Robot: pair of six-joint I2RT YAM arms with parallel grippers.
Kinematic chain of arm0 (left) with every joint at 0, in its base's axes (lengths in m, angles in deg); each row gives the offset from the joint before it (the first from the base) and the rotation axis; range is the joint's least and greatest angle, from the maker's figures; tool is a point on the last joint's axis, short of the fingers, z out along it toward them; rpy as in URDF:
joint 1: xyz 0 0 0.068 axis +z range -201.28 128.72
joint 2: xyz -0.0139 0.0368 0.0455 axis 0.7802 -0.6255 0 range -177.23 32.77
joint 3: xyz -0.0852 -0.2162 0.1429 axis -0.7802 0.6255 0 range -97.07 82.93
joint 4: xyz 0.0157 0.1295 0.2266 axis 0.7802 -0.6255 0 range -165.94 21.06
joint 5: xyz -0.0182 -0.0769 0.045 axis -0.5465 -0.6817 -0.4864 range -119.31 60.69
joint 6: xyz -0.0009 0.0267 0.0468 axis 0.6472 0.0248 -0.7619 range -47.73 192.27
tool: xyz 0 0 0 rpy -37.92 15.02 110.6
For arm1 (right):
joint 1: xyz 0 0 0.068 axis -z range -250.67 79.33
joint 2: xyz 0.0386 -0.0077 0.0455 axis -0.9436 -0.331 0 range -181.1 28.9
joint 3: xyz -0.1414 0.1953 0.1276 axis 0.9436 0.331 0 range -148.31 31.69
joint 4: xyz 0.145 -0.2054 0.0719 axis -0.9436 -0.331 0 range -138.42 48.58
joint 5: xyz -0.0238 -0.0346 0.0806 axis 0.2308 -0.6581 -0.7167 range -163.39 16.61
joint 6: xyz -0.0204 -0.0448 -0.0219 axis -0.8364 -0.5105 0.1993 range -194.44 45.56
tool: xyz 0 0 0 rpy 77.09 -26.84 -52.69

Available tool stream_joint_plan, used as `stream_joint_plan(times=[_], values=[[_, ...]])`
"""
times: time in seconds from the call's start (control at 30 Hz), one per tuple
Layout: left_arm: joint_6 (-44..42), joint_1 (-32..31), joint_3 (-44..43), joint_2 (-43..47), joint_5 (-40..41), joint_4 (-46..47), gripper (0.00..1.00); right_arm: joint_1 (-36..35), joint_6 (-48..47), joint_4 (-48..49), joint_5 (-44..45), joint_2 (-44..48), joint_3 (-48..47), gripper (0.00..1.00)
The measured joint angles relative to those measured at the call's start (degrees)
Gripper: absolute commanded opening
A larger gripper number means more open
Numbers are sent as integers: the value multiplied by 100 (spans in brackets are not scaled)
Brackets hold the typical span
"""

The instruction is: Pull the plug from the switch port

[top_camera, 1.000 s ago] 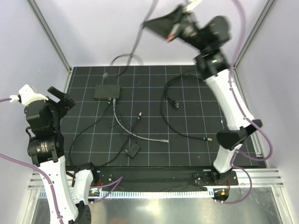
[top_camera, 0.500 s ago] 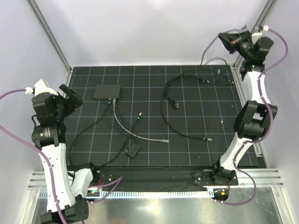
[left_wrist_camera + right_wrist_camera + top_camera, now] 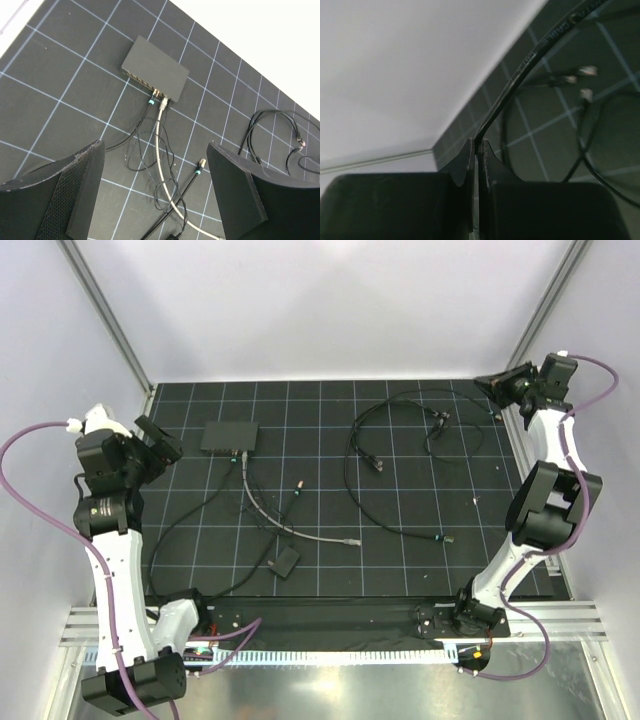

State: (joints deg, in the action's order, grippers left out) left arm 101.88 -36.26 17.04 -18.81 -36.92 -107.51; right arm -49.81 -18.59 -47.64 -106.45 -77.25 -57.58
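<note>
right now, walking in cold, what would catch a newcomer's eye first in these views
First, the right gripper at the far right corner of the black grid mat, shut on a thin black cable. Next, the dark-grey switch at far left, with a grey cable plugged into one long edge. The left gripper hangs open above the mat, the switch framed between its fingers.

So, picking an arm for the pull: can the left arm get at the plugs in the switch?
Probably yes. The left gripper is open near the switch, and nothing covers the plugs on its near edge; only cables trail from them. The right gripper is far off, shut on a black cable.
</note>
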Motion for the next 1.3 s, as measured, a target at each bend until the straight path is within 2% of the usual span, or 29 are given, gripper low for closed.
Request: stream_joint_plan(times=[0.07,0.17,0.23,0.33,0.47,0.7,0.87,0.93,1.07,1.3], values=[[7,0,74,-17,-37,37,86,0,-533,-669,452,208,74,3],[31,0,133,-68,-122,79,86,4,-1145,-1346,988,431,337,17],[57,0,157,-107,-190,129,86,15,-1381,-1620,1209,455,542,29],[146,-2,184,-160,-315,212,86,0,-1679,-1930,1515,455,962,58],[168,0,221,-184,-391,243,86,-271,-2120,-2583,2208,455,1016,73],[133,0,229,-313,-597,284,83,-1316,-2811,-3519,3565,479,-240,76],[120,0,221,-793,-960,313,81,-2286,-3086,-3580,4070,649,-970,76],[127,0,214,-1021,-1143,339,79,-2815,-3191,-3220,3888,680,-1005,74],[190,0,214,-1504,-1554,564,75,-3768,-3318,-2236,2920,299,-1163,72],[459,0,72,-2623,-2262,1274,69,-5001,-3477,-999,1589,-1878,-2857,70]])
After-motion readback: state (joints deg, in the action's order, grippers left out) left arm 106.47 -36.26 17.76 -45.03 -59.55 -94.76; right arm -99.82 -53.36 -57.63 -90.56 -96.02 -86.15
